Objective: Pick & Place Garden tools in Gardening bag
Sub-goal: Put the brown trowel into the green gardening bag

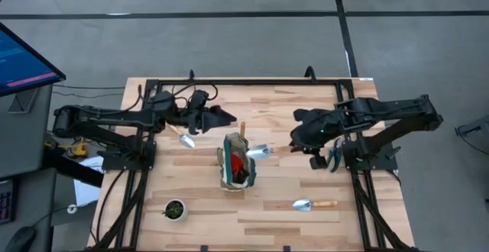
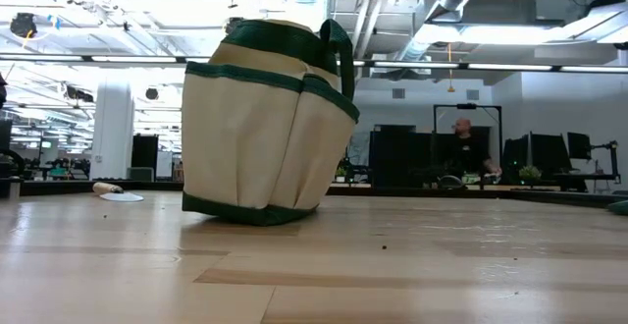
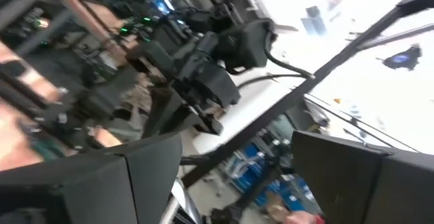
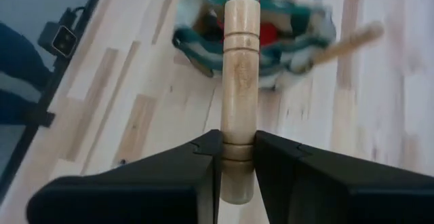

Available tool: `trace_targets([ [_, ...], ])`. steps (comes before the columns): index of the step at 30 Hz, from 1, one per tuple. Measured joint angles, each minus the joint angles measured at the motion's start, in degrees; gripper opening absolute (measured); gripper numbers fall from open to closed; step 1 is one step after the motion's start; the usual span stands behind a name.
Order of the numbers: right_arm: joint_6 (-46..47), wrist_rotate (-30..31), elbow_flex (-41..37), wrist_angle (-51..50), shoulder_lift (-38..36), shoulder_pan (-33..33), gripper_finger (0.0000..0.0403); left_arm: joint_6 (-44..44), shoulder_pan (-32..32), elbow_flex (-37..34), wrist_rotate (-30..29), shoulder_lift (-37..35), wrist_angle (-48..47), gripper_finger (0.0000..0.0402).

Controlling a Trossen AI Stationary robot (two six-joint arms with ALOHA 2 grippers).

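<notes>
Red shows inside the gardening bag (image 1: 237, 169) mid-worktop, a wooden handle poking out. The right gripper (image 4: 236, 157) fingers clamp a trowel (image 1: 260, 151) beside it; the left gripper (image 1: 227, 116) gapes empty. Two trowels (image 1: 313, 204) remain.

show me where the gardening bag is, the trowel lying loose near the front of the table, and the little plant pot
gardening bag (image 1: 237, 164): high view, on its fabric rim.
loose trowel (image 1: 303, 205): high view, on its metal blade.
plant pot (image 1: 175, 209): high view, on the greenery inside.
</notes>
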Motion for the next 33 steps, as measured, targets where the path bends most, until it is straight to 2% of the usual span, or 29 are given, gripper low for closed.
trace_targets([
  [6, -7.55, 0.05, 5.82, 2.76, 6.91, 0.92, 0.0051, -5.45, -0.84, 0.0, 6.48, 0.0, 2.07, 0.0269],
  [10, -10.42, 2.43, 10.45, 6.38, 12.08, 1.75, 0.0051, -8.74, -1.8, 0.0, 10.67, 0.0, 1.91, 0.0269],
  [15, -11.88, 2.39, 17.84, 3.82, 18.86, 3.06, 0.0051, -9.48, -2.13, 0.0, 16.01, -0.01, 1.01, 0.0269],
  [18, -11.84, 2.39, 21.83, 0.8, 22.1, 3.63, 0.0051, -9.51, -2.11, 0.02, 18.35, -0.01, -3.1, 0.0269],
  [24, -10.08, 2.54, 27.5, -3.33, 26.35, 5.0, 0.0051, -7.58, -2.11, 0.0, 20.89, 0.0, -12.6, 0.0269],
  [29, -8.52, 2.56, 29.07, -4.83, 27.99, 5.41, 0.0051, -7.49, -2.95, 0.0, 21.27, 0.0, -13.39, 0.0269],
  [33, -7.32, 2.54, 29.33, -5.84, 28.02, 5.41, 0.0051, -8.21, -4.83, 0.02, 21.26, 0.0, -19.16, 0.0269],
])
